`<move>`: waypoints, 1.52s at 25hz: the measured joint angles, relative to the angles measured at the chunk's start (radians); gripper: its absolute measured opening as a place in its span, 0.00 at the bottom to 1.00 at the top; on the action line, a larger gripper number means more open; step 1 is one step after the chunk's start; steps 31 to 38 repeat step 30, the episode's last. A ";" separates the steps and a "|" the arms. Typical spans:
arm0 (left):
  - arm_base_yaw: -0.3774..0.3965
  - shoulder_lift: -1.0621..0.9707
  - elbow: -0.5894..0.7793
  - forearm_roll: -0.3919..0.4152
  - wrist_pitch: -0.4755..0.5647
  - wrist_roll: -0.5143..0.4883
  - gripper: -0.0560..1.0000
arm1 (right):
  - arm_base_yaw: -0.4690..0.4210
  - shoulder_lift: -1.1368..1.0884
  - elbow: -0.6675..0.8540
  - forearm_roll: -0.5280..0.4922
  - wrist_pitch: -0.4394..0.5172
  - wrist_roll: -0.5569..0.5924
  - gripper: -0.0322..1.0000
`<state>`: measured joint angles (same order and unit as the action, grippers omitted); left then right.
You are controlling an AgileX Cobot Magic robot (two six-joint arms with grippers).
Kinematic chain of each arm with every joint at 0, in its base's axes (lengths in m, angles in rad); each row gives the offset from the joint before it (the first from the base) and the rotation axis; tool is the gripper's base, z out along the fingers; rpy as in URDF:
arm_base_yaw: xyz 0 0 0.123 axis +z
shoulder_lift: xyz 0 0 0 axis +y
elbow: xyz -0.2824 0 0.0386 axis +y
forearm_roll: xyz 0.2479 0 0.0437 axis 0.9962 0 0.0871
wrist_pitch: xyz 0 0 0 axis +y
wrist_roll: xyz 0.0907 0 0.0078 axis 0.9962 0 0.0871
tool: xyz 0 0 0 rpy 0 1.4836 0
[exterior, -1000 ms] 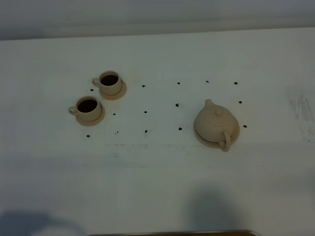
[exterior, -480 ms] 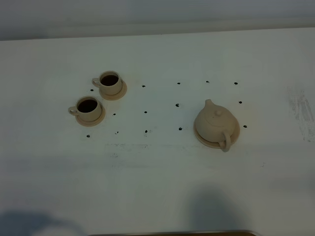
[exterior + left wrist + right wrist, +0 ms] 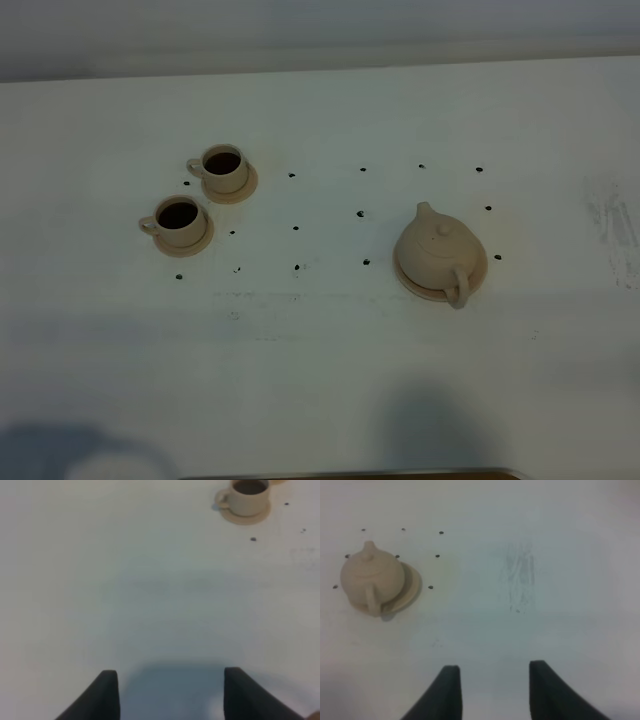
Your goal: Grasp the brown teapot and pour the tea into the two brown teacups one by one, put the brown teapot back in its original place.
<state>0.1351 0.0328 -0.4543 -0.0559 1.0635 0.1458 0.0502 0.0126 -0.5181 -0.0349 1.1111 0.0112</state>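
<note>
The brown teapot point(image 3: 437, 252) sits upright on its round coaster point(image 3: 484, 267) at the right of the table, handle toward the front; it also shows in the right wrist view point(image 3: 371, 579). The two brown teacups point(image 3: 224, 168) point(image 3: 181, 221) stand on their saucers at the left, both dark inside. One cup shows in the left wrist view point(image 3: 248, 494). My left gripper point(image 3: 167, 697) is open and empty, far from the cups. My right gripper point(image 3: 492, 692) is open and empty, well away from the teapot. Neither gripper shows in the high view.
Small dark dots point(image 3: 360, 214) mark the white table point(image 3: 330, 350) between the cups and the teapot. A scuffed patch point(image 3: 612, 225) lies at the far right. A dark edge point(image 3: 350, 474) runs along the table's front.
</note>
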 joint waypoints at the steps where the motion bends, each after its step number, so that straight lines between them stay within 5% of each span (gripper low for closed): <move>1: 0.000 0.001 0.000 -0.004 0.000 -0.002 0.55 | 0.000 0.000 0.000 0.000 0.000 0.000 0.33; 10: -0.073 -0.005 0.000 -0.021 0.000 -0.047 0.55 | 0.000 0.000 0.000 0.000 0.000 0.000 0.33; 38: -0.075 -0.038 0.000 -0.022 0.000 -0.055 0.55 | 0.000 0.000 0.000 0.000 0.000 0.000 0.33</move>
